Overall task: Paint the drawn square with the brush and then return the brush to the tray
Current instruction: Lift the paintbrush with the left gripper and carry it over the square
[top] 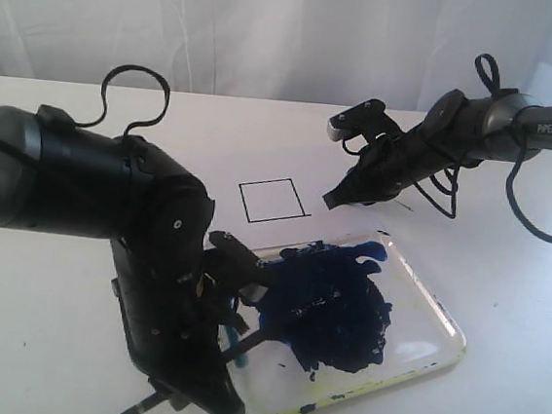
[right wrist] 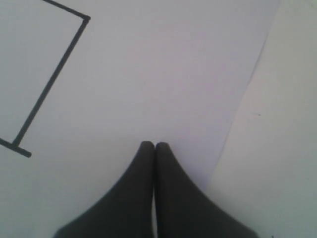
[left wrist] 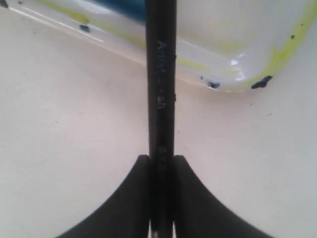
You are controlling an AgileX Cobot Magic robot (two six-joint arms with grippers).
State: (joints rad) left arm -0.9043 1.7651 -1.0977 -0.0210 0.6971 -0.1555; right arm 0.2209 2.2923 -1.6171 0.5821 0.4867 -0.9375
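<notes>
A white table (top: 501,405) with two black robot arms, seen from its near side; a white curtain hangs behind the far edge.

The left gripper (left wrist: 161,162) sits low, toward the near edge. Its two fingers pinch the black handle of the brush (left wrist: 161,74), pressing on it from both sides. From the grip, the handle runs straight away over bare table and across the yellowish rim of the tray (top: 443,326). In the exterior view its far end reaches into the dark blue paint blob (top: 339,316) that fills much of the tray. The bristle tip cannot be made out against the paint.

The clear tray lies near the middle of the table, a little toward the near edge. Beyond it, toward the far edge, the drawn square (top: 273,201) sits on a white paper sheet (right wrist: 173,74); its inside is plain white.

The right gripper (top: 337,197) hangs just beside the square, on the side toward the right edge of the table. Its fingers are pressed together with nothing between them.
</notes>
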